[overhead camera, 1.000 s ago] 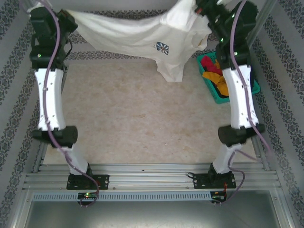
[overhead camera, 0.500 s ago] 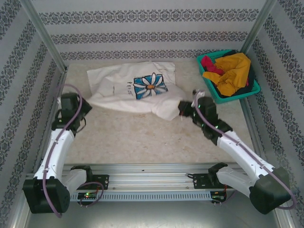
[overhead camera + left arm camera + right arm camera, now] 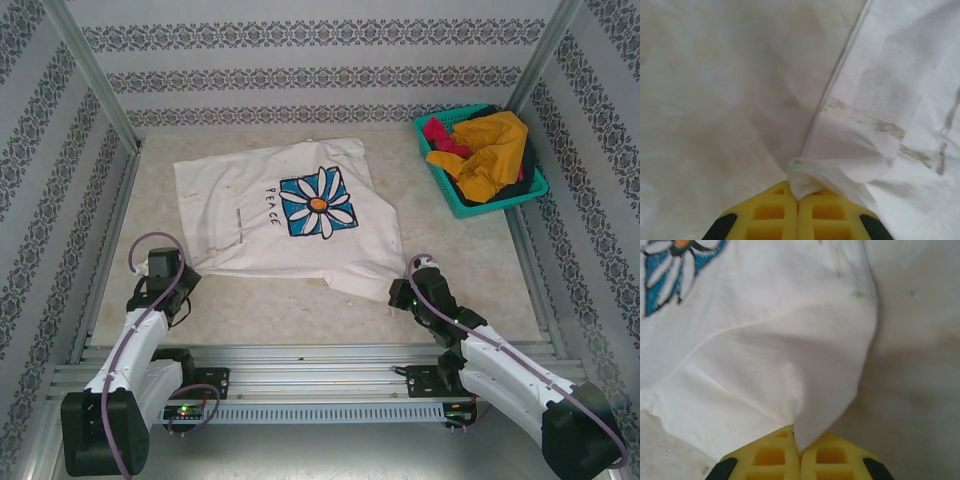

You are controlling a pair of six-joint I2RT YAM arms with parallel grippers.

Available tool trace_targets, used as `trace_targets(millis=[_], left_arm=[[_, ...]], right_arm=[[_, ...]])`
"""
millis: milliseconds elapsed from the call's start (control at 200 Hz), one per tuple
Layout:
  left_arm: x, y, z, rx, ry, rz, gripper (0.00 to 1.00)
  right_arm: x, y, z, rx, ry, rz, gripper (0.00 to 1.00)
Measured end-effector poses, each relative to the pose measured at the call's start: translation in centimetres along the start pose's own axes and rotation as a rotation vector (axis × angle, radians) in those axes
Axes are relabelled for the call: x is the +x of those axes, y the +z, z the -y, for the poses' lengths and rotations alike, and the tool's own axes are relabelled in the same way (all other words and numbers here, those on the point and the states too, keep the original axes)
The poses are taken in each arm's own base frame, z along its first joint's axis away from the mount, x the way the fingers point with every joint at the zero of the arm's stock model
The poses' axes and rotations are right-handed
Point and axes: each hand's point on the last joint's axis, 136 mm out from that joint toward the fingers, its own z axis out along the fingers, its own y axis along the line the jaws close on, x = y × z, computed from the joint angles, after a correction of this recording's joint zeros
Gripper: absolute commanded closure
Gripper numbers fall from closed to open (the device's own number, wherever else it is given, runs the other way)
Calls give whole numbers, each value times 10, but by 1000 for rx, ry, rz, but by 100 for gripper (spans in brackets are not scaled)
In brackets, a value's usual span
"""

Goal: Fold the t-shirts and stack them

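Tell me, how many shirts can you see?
4: the white daisy shirt spread on the table; a yellow shirt, magenta shirt and dark shirt heaped in the teal basket. More may hide underneath.

The white shirt [image 3: 250, 215], hanging high between the arms a second ago, now lies spread on the table [image 3: 300, 305] (daisy print [image 3: 317, 203] up). The left gripper [image 3: 180, 270] and right gripper [image 3: 398, 292] have drawn back toward the near edge, pulling its pinched corners flat.
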Motion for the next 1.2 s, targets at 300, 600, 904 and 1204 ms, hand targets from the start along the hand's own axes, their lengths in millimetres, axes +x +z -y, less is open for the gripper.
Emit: trace_targets(millis=[300, 600, 904, 1204], left_arm=[[-18, -10, -5, 19, 16, 142, 13], [-58, -45, 49, 147, 163, 254, 0], [-38, 35, 102, 130, 300, 68, 0], [-59, 123, 141, 107, 295, -4, 0]], right_arm=[[3, -10, -17, -52, -108, -15, 22], [-50, -34, -85, -139, -309, 92, 18], [-104, 59, -120, 21, -403, 38, 33], [-217, 197, -118, 49, -132, 118, 58]])
